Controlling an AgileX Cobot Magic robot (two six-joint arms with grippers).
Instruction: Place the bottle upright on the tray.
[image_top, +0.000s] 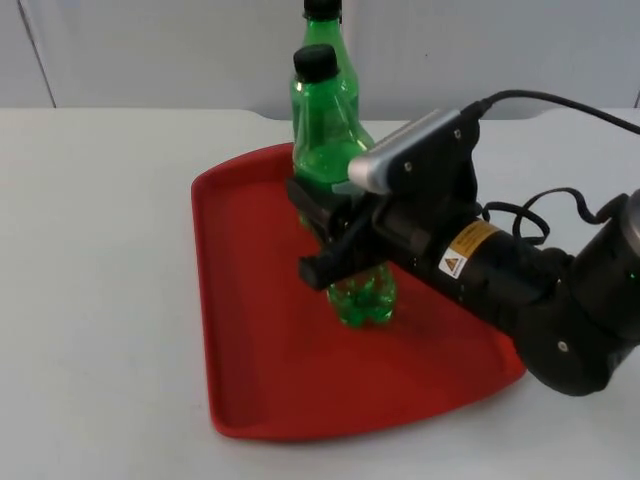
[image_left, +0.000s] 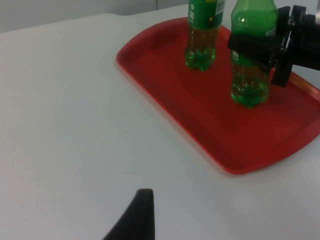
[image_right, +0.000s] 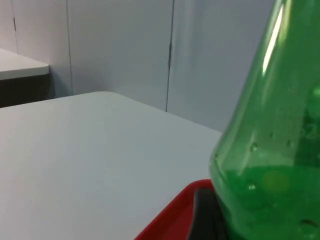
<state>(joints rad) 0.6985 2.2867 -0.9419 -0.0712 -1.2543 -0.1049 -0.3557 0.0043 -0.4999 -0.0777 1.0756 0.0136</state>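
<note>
While the left end effector waits well above the bare white desk, with how far its fingers are parted impossible to tell, the work happens further in. A red plastic tray lies on the desk. Near its middle stands a green plastic bottle with a black cap, leaning to the left, its base on or just above the tray floor. The right end effector is closed around the bottle's waist, one finger on each side. Beyond it, toward the tray's far edge, a second green bottle with a label stands upright, close behind the held one. To finish well, the base should likely rest flat before the fingers part, and the arm should draw straight back without nudging either bottle.
</note>
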